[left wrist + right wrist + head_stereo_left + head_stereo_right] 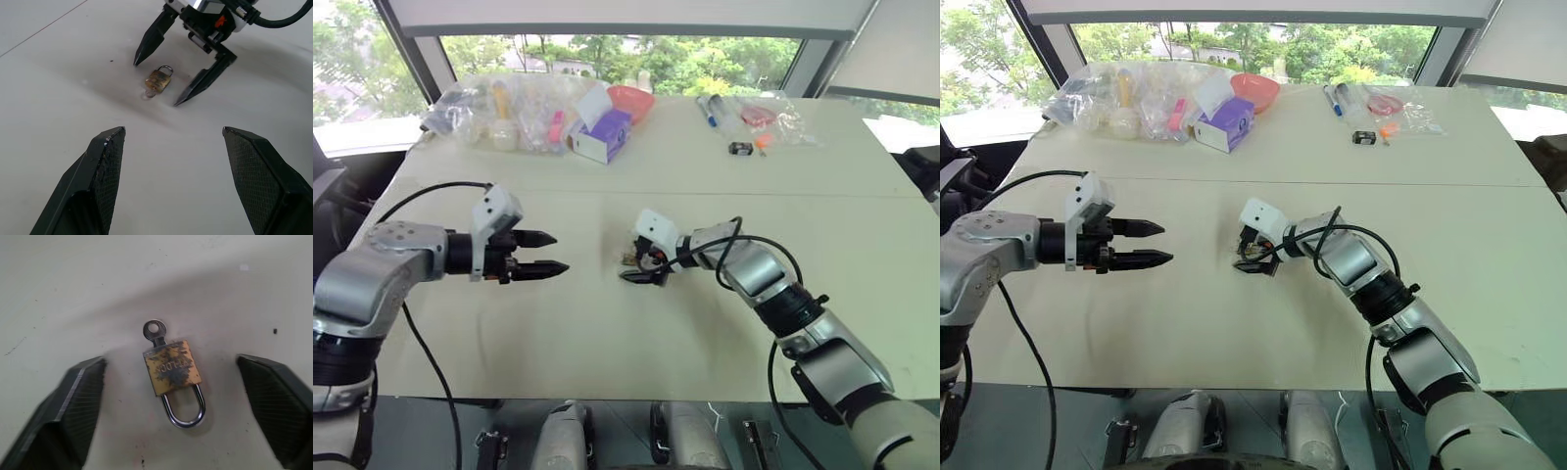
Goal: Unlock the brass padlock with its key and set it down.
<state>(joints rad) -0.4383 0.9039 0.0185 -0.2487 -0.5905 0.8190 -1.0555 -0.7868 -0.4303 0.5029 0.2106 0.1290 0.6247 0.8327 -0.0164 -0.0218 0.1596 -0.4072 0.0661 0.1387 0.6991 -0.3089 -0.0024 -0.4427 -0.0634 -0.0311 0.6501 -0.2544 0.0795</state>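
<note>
Padlock: flat on counter, key in its base.
Right gripper: fingers spread, straddling padlock, not touching.
Left gripper: spread, empty, well apart.

brass padlock flat on table, key in it, between right gripper jaws

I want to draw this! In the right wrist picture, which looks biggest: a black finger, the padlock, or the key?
1. Black finger, biggest partly because it is nearest the camera.
2. Padlock.
3. Key, with just its round head showing.
</note>
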